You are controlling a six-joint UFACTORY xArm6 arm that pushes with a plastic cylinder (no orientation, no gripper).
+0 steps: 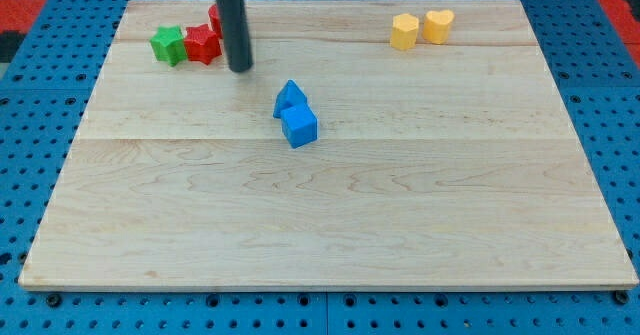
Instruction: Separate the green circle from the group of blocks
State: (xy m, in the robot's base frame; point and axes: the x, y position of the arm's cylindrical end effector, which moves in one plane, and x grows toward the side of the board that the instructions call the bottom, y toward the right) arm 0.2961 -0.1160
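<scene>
A green star-shaped block (168, 45) lies at the view's top left, touching a red star-shaped block (202, 43) on its right. Another red block (214, 17) sits just above that one, half hidden by my rod. I cannot make out any round green block; part of this group is hidden behind the rod. My tip (240, 70) rests on the board just right of and below the red star, close to it but apart from the green block.
A blue pointed block (290, 97) and a blue cube (299, 126) touch near the board's middle. Two yellow blocks (404, 32) (438, 25) sit side by side at the top right. The wooden board (330, 225) lies on a blue pegboard.
</scene>
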